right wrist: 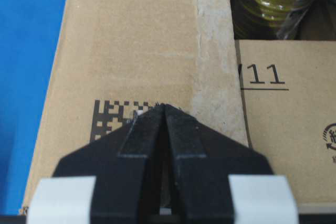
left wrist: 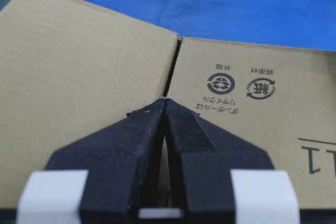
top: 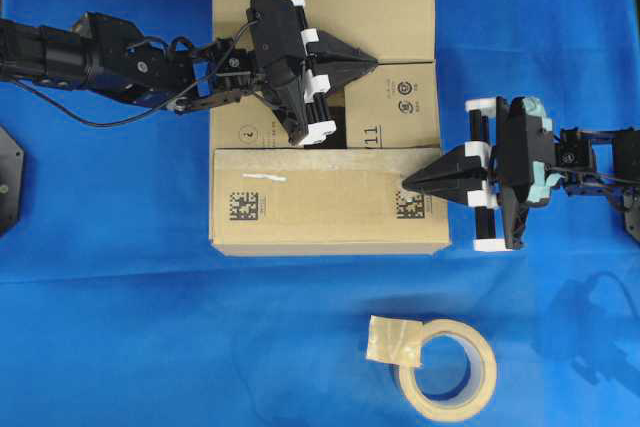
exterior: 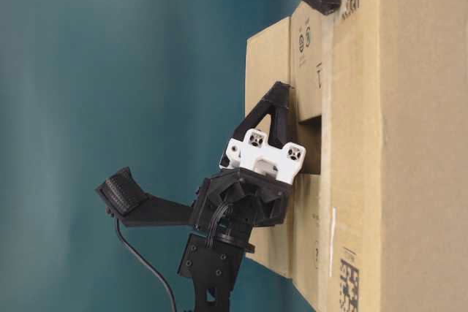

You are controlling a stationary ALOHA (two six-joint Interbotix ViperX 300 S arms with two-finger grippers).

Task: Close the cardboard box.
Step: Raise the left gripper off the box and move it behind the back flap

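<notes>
Both tools shut, empty: left tool (top: pixel 372 63) & right tool (top: pixel 406 183) tips on cardboard box (top: pixel 300 209) flaps.

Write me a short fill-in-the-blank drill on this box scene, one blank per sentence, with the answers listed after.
1. The left gripper and the right gripper both have their jaws ____.
2. The cloth under the cardboard box is ____ in colour.
3. In the overhead view, the tape roll lies on the cloth, ____ the box.

Missing words: shut; blue; below
</notes>
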